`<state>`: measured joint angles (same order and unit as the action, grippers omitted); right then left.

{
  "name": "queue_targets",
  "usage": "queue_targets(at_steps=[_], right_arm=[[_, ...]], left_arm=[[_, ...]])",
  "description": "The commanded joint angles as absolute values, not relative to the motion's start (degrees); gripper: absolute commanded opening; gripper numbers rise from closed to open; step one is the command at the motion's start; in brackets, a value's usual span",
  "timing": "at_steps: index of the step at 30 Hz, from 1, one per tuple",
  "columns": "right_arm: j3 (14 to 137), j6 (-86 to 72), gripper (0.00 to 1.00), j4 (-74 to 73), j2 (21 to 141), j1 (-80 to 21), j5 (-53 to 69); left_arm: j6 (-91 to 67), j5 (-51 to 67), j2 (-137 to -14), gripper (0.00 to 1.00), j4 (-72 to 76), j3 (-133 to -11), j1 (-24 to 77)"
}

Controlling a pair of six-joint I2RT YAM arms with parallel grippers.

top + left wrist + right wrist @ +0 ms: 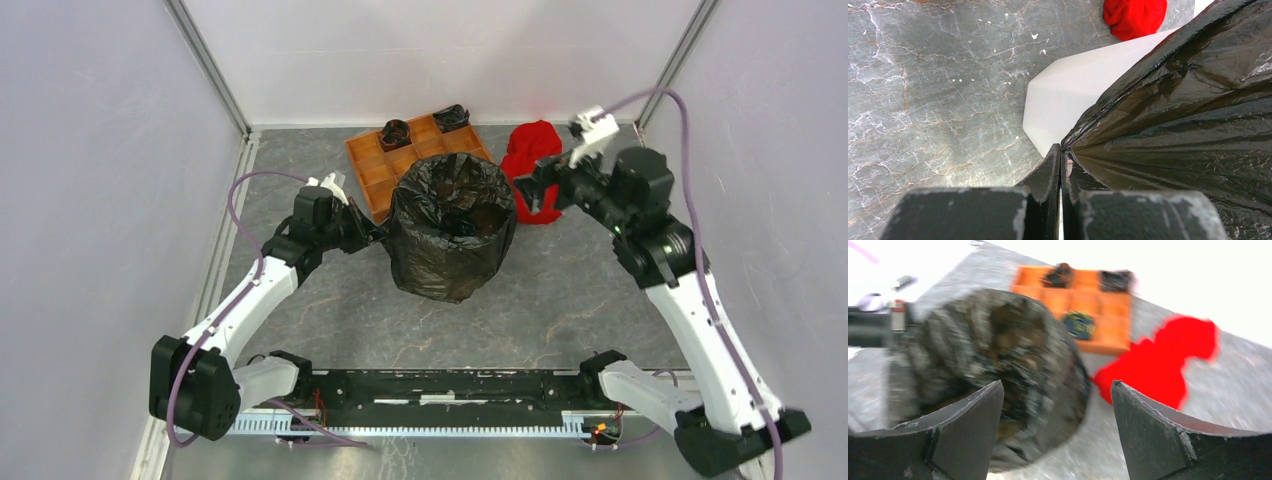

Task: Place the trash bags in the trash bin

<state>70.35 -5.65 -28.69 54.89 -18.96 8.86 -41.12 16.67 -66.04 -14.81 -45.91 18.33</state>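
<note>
The glossy black trash bag [448,225] is draped over the trash bin and lines its mouth, hiding the bin in the top view. In the left wrist view a white faceted wall of the bin [1073,97] shows beside the bag [1188,110]. My left gripper [378,234] is shut on the bag's left edge, its tips [1061,152] pinching the plastic. My right gripper [527,189] is open and empty, above and to the right of the bin, in front of the red cloth. The right wrist view is blurred and shows the bag [993,370] between and beyond its jaws [1057,390].
An orange-brown compartment tray [375,165] lies behind the bin, with dark items in its back cells. A red cloth [532,165] stands at the back right, also in the left wrist view [1135,17] and the right wrist view [1163,360]. White walls enclose the grey table.
</note>
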Motion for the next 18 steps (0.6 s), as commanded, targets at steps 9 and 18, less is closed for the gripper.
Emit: queue_targets(at_steps=[9, 18], right_arm=[[86.1, -0.4, 0.68, -31.5, 79.1, -45.6, 5.3], [84.7, 1.8, 0.42, -31.6, 91.7, -49.0, -10.5]], left_arm=[[-40.5, 17.4, -64.9, 0.05, -12.2, -46.8, 18.0], [-41.6, 17.4, -62.2, 0.05, -12.4, -45.6, 18.0]])
